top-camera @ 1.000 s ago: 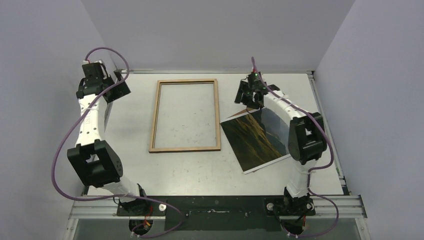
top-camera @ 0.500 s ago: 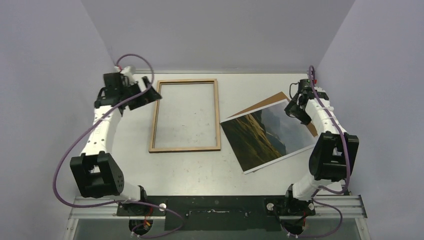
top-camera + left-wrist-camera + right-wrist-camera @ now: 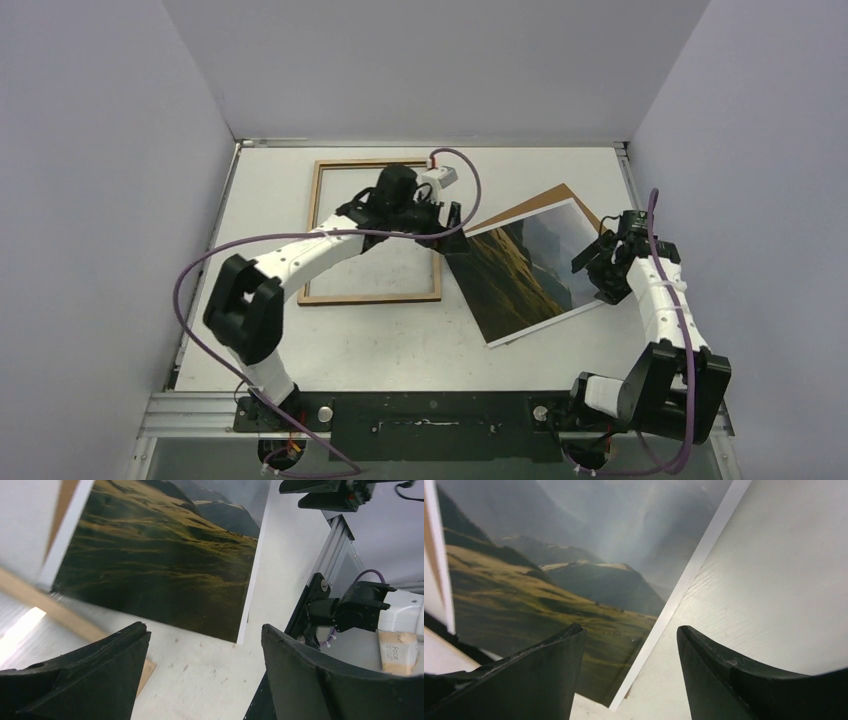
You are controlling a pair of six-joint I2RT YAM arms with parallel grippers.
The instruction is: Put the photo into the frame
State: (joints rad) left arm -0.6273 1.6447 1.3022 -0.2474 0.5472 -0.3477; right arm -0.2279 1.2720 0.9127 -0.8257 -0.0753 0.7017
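Note:
The photo [image 3: 525,270], olive hills under grey sky with a white border, lies tilted on the table right of the frame [image 3: 370,297]. The frame lies flat with its light wood rim up. My left gripper [image 3: 447,222] reaches across the frame and hovers open and empty over the frame's right rim beside the photo's left corner. Its wrist view shows the photo [image 3: 165,555] and the wood rim [image 3: 50,612] ahead of the open gripper [image 3: 205,630]. My right gripper [image 3: 597,265] is open and empty over the photo's right edge [image 3: 684,585], with its fingers [image 3: 724,680] either side of the border.
A plain brown backing board [image 3: 557,193] lies under the photo, its far corner sticking out. The table's right rail [image 3: 650,250] runs close to my right arm. Walls close off the left, back and right sides.
My left arm swung from the far left across the frame to the photo's left corner. My right arm moved from the back corner of the photo toward me along its right edge.

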